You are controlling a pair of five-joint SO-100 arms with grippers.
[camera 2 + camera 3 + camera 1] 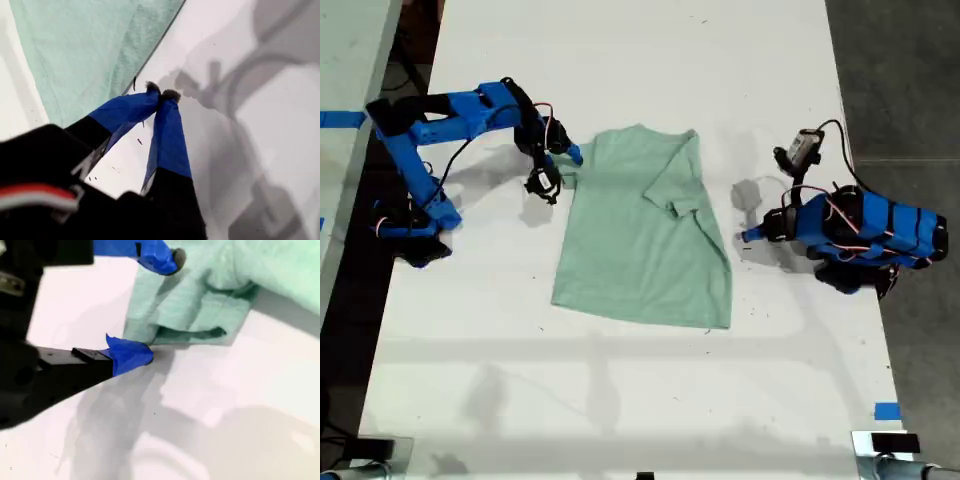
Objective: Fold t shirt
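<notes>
Looking along my first gripper [162, 94], I see its two blue-taped fingers [167, 135] brought together at their dark tips, with nothing between them. The tips sit over the bare white table [280, 150], just beside the shirt [80, 50] but not touching its edge. The shirt is pale mint green and lies flat, with a darker strip of the same cloth running along the edge nearest the tips, and grey shadows of the arm fall across the table on the other side of the fingers.
</notes>
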